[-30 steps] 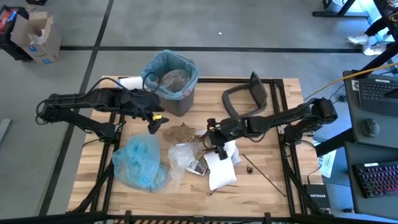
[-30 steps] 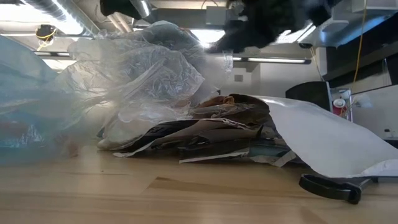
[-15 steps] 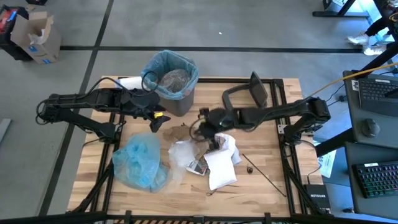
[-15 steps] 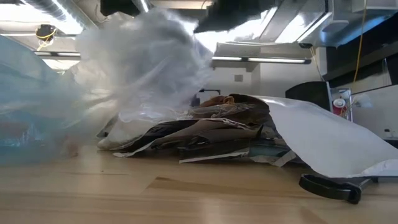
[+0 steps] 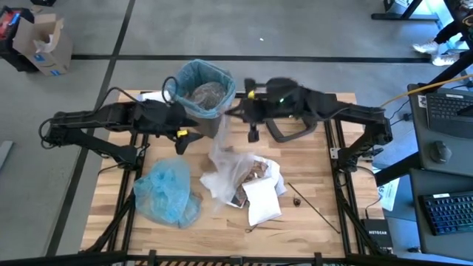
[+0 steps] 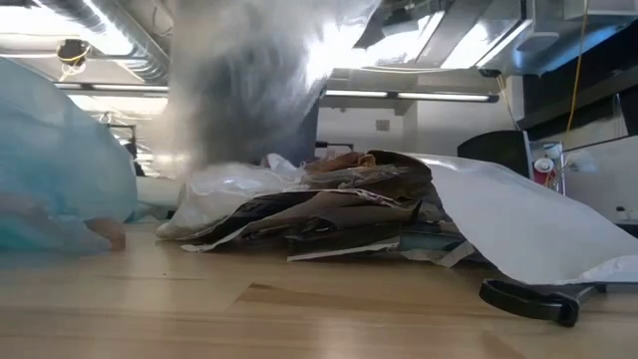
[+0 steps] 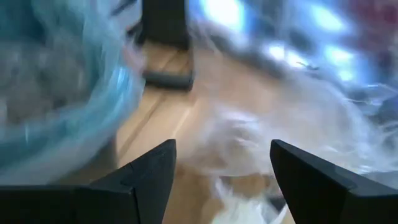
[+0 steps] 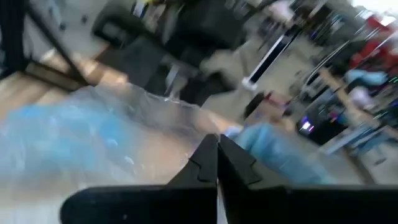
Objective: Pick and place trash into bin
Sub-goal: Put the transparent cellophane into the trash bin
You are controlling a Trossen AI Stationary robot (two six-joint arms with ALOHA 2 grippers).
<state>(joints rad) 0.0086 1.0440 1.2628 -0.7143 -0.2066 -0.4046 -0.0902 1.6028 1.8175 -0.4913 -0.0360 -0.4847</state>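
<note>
The bin (image 5: 201, 100), dark grey with a light blue liner, stands at the table's far edge. My right gripper (image 5: 236, 112) hovers just right of its rim, shut on a sheet of clear wrap (image 5: 219, 151). The wrap shows as a blurred grey column (image 6: 249, 90) in the low view. Below it lies a pile of trash (image 5: 244, 177) with brown paper, a printed packet (image 5: 238, 198) and a white mailer (image 5: 262, 201). My left gripper (image 5: 181, 137) stands open at the bin's near left side, holding nothing; the wrap (image 7: 280, 124) passes in front of it. My right gripper pinches the clear wrap's upper end (image 8: 199, 127) between its two shut fingers (image 8: 208, 163). The wrap hangs below it in a long drawn-out strip, and its lower end (image 5: 214, 185) lies on the trash pile.
A crumpled light blue bag (image 5: 166, 193) lies at the near left. The bin's grey lid (image 5: 292, 117) rests right of the bin, under my right arm. A thin dark stick (image 5: 314, 207) lies at the near right. A cardboard box (image 5: 41, 44) stands on the floor.
My right gripper has risen from the trash pile and gone toward the far edge, up to the bin's right side, with the clear wrap. The wrap's top has been drawn up into a long strip while its lower end has stayed on the pile.
</note>
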